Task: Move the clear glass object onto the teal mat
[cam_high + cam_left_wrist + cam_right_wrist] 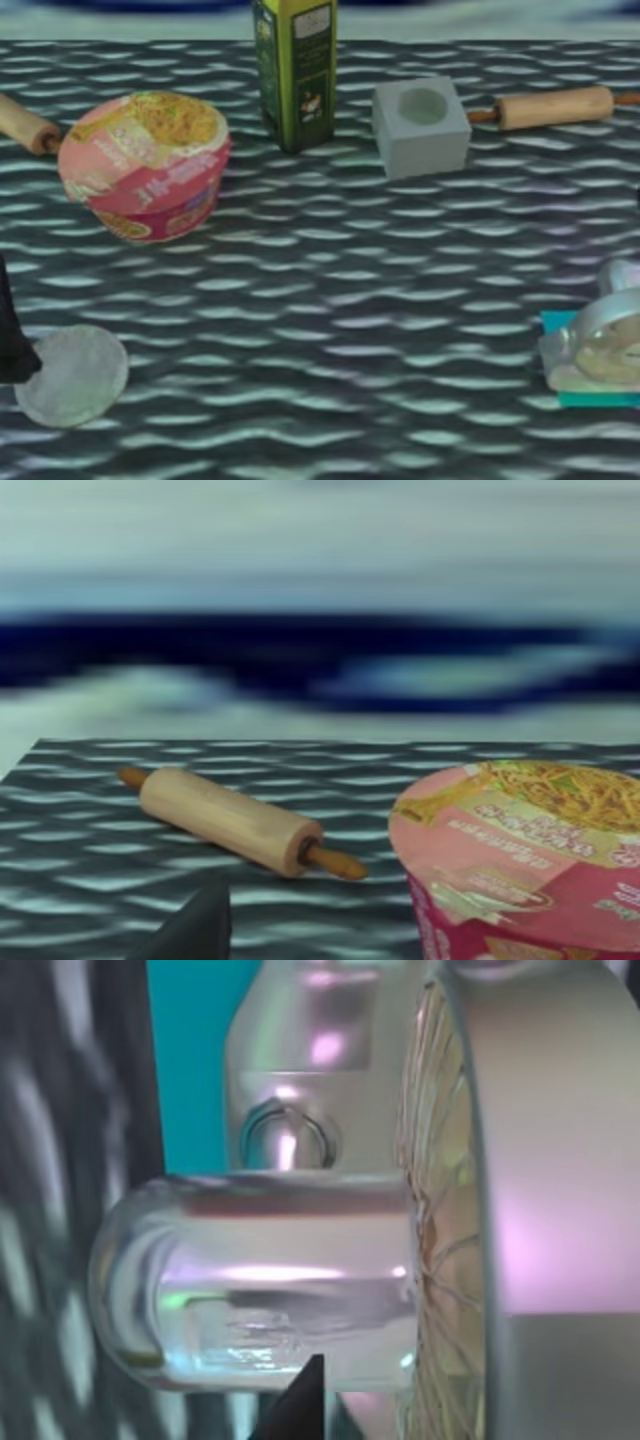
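The clear glass object (600, 335), a round mug with a thick rim, rests on the teal mat (556, 322) at the table's right edge. Up close in the right wrist view, its handle (290, 1260) fills the middle and the mat (190, 1060) shows behind it. My right gripper (305, 1405) is shut on the mug, with one dark fingertip (300, 1400) showing against the handle's lower edge; the arm itself lies outside the top view. My left arm (12, 340) is parked at the left edge, and one fingertip (205, 920) shows to the side in its wrist view.
A frosted disc (72, 376) lies by the left arm. A pink noodle cup (145, 165) sits at the back left, a green carton (295, 70) at the back middle, and a grey cube with a round hole (421, 125) to its right. Rolling pins (555, 107) (25, 122) lie along the back.
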`<action>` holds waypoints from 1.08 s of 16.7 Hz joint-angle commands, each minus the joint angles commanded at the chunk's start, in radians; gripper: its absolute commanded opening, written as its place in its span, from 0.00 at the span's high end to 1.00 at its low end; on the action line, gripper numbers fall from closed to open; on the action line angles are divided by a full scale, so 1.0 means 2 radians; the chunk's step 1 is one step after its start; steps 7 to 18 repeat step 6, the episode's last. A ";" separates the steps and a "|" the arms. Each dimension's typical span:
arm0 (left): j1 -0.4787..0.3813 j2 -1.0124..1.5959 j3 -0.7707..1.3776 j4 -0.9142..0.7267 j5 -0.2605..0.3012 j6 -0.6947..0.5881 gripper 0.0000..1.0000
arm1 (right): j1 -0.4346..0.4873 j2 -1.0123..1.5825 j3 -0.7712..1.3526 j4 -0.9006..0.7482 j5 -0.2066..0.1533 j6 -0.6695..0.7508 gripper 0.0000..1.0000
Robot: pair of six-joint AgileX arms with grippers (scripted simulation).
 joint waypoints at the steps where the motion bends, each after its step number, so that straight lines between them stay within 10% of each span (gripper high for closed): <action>1: 0.000 0.000 0.000 0.000 0.000 0.000 0.00 | 0.000 0.000 0.000 0.000 0.000 0.000 0.00; 18: 0.000 0.000 0.000 0.000 0.000 0.000 0.00 | 0.000 0.000 0.000 0.000 0.000 0.000 0.00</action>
